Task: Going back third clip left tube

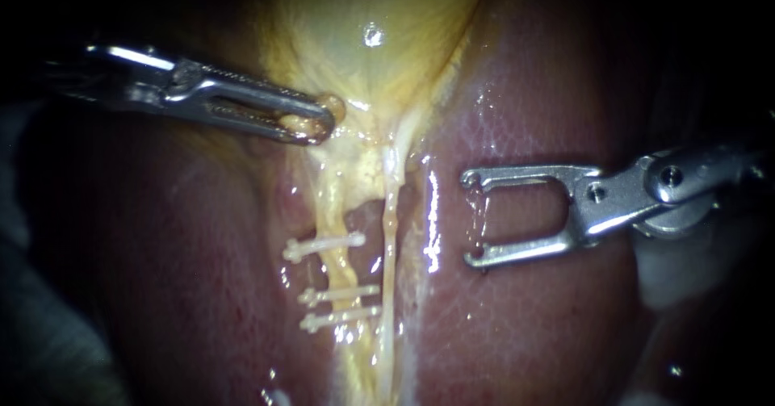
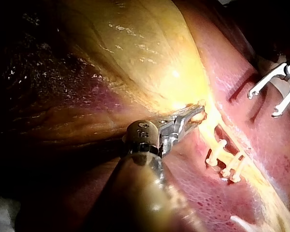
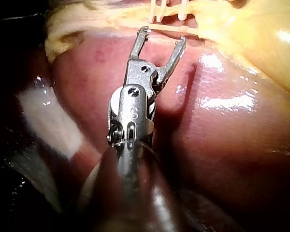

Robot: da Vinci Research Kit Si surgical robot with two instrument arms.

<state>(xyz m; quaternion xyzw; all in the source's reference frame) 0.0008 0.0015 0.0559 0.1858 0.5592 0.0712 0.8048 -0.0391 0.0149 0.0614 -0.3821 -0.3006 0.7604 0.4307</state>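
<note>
The liver (image 1: pixel 549 293) lay beneath the yellow gallbladder (image 1: pixel 371 59). My left instrument (image 1: pixel 319 123) had its jaws clamped on a fold at the gallbladder's lower edge. My right instrument (image 1: pixel 475 219) hung over the liver, jaws spread wide and empty, beside the left tube (image 1: pixel 343 273), which bore three clips (image 1: pixel 323 246).

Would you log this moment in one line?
left instrument: shut on gallbladder | right instrument: open, empty, over liver | left tube: three clips
</note>
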